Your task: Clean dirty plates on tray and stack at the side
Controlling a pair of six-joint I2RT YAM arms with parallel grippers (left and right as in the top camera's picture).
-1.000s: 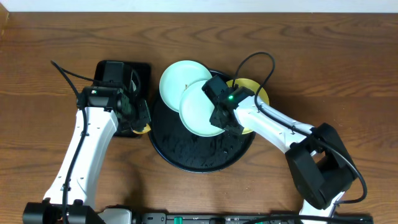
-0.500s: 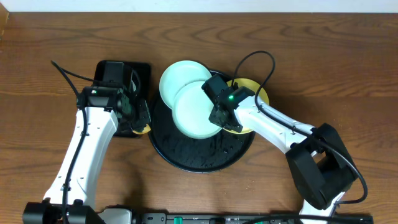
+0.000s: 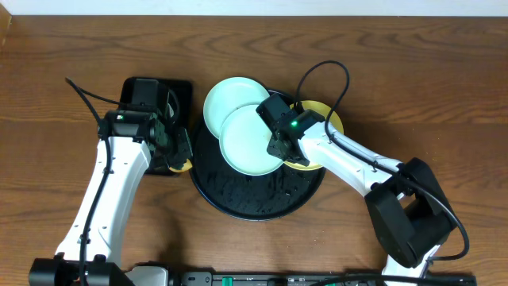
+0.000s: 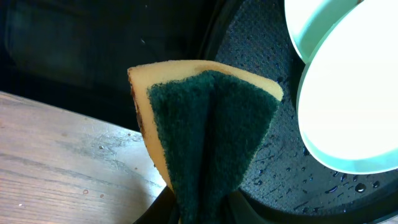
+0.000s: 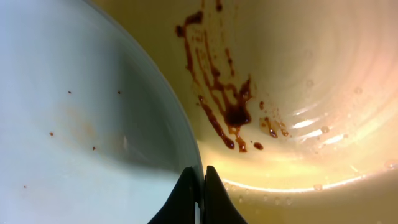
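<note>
Plates crowd the far half of the round black tray (image 3: pixel 238 195), which lies in the middle of the wooden table (image 3: pixel 79 48). The right gripper (image 5: pixel 200 182) has its two fingers pressed together on the right rim of the nearer mint-green plate (image 3: pixel 248 143). Whether that plate rests on the tray or is lifted off it cannot be told. Its far edge overlaps the second mint-green plate (image 3: pixel 230 99), which lies across the tray's far-left rim. In the right wrist view the gripped plate's edge rides over the yellow plate (image 5: pixel 298 93). That plate carries a brown sauce smear (image 5: pixel 227 106) and a wet sheen. A few tiny brown specks dot the mint surface beside the fingers. From overhead, the yellow plate sits at the tray's far-right rim, mostly hidden beneath the right arm.

The left gripper (image 3: pixel 178 155) is clamped on a yellow sponge (image 4: pixel 208 124), its dark green scouring face bulging toward the camera. It hangs over the near edge of the rectangular black tray (image 3: pixel 182 89), just left of the round tray. Water drops bead on the round tray's surface.
</note>
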